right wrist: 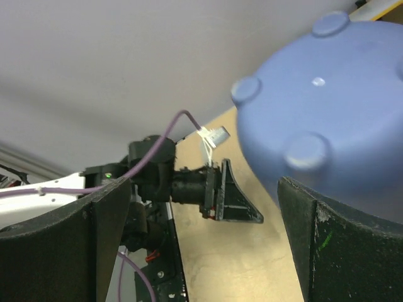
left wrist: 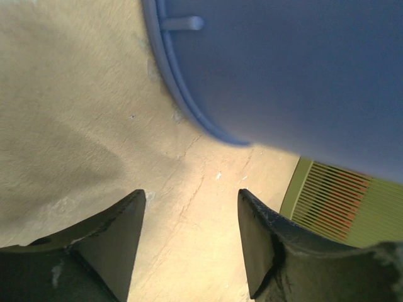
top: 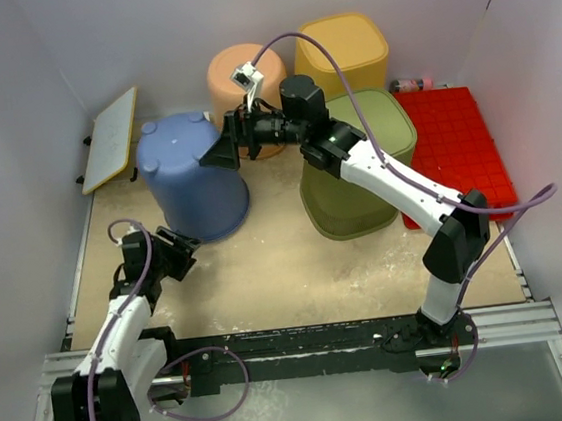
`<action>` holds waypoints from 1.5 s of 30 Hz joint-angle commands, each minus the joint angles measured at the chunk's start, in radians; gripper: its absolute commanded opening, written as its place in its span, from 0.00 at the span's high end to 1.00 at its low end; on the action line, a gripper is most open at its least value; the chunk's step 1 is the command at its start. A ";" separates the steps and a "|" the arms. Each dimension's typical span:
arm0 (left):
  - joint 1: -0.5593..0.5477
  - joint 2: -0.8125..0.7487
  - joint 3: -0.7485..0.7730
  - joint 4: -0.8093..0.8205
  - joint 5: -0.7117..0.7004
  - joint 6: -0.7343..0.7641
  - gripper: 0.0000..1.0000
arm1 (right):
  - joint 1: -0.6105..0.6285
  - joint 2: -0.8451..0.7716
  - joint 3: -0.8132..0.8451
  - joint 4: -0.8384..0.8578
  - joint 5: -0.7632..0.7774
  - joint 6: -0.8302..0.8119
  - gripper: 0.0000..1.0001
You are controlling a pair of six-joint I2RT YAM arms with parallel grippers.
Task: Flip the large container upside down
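We see soft, even overhead light in the top view; the white walls (top: 33, 55) glow, tinged pink beside the red tray (top: 456, 152); shadows under the blue container (top: 192, 180) are mild; both wrist views blur that container up close, and the left one shows a broad dim shadow across the table (left wrist: 63, 138).

We see bare tabletop (top: 287, 270) across the lower centre: widest lane. Upper centre is packed: blue container (top: 192, 175), orange bucket (top: 236, 69), yellow bin (top: 342, 51) and green bin (top: 357, 167) stand close, with the right gripper (top: 218, 151) filling the gap beside blue. The board (top: 111, 138) narrows the upper-left strip. The red tray (top: 455, 147) blocks the right edge. The left gripper (top: 189, 248), spread wide, has bare floor ahead up to blue's rim.
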 commanded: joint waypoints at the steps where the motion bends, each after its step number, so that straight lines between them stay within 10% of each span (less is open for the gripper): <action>1: -0.003 -0.092 0.214 -0.233 -0.137 0.132 0.40 | -0.013 -0.031 0.025 -0.017 -0.001 -0.027 0.00; 10: -0.002 -0.131 0.674 -0.674 -0.490 0.398 0.26 | -0.015 -0.171 0.005 -0.296 0.529 -0.286 0.00; 20: -0.003 -0.119 1.016 -0.561 -0.422 0.558 0.23 | -0.048 -0.516 -0.355 -0.056 1.139 -0.482 0.00; 37: -0.021 0.068 1.052 -0.134 -0.059 0.495 0.22 | -0.684 -0.603 -0.402 -0.304 0.926 -0.123 0.00; 45: -0.022 0.078 1.019 -0.144 -0.078 0.520 0.22 | -0.736 -0.638 -0.483 -0.244 0.844 -0.059 0.00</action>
